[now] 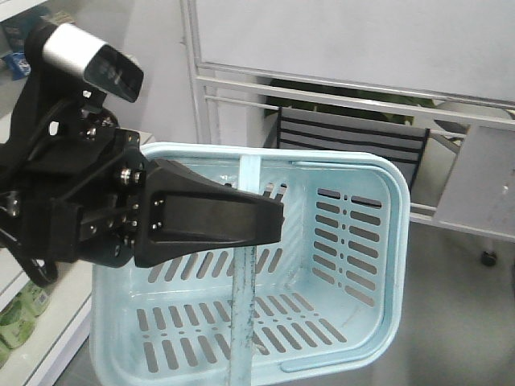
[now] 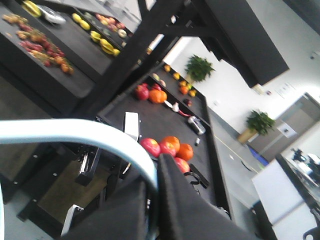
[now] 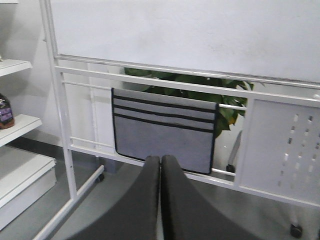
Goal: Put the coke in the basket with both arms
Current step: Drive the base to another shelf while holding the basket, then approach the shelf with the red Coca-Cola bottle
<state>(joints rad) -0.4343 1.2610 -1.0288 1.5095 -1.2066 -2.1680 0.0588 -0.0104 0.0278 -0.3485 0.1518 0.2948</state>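
Observation:
The light blue basket (image 1: 385, 265) hangs tilted in the front view, its slotted inside open to the camera and holding nothing. Its flat handle (image 1: 244, 273) runs across the opening. My left gripper (image 1: 273, 221), black and wedge-shaped, is shut on that handle. In the left wrist view the pale blue handle (image 2: 75, 131) curves down between the fingers of the left gripper (image 2: 154, 180). My right gripper (image 3: 160, 159) is shut with nothing between its fingers, hanging above the grey floor. The coke is out of view.
A white wheeled whiteboard frame (image 3: 65, 150) with a grey striped pocket organiser (image 3: 162, 132) stands ahead, with a plant behind it. White shelves (image 3: 20, 125) at the left hold a dark bottle with a purple label (image 3: 4, 111). The left wrist view shows black fruit stands (image 2: 167, 146).

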